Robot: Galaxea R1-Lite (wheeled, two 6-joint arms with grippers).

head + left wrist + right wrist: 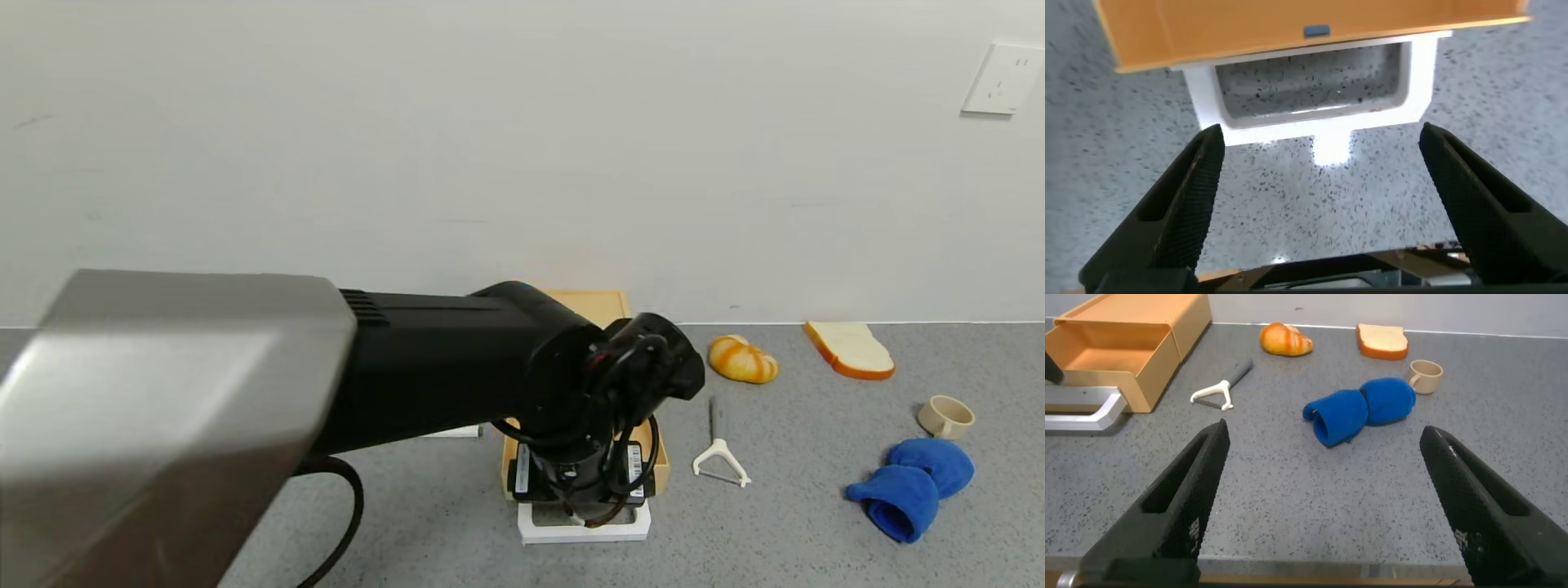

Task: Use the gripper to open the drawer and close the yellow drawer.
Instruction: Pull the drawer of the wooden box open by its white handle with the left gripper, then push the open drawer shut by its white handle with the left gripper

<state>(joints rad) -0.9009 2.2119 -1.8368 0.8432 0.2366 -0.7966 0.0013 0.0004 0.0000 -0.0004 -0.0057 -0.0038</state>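
Observation:
The pale yellow-tan drawer (594,304) sits by the wall, its tray pulled out toward me (1110,363). The white loop handle (584,532) lies flat on the counter at the tray's front. My left arm reaches across, and its wrist hides most of the tray. My left gripper (1320,139) is open and empty, pointing down. Its fingertips (1207,143) are level with the front bar of the handle (1419,82) and a little above it. My right gripper (1324,433) is open and empty, well above the counter to the right of the drawer.
To the right of the drawer lie a white peeler (718,459), a bread roll (741,359), a toast slice (849,349), a beige cup (945,416) and a blue cloth (914,486). A wall stands close behind the drawer.

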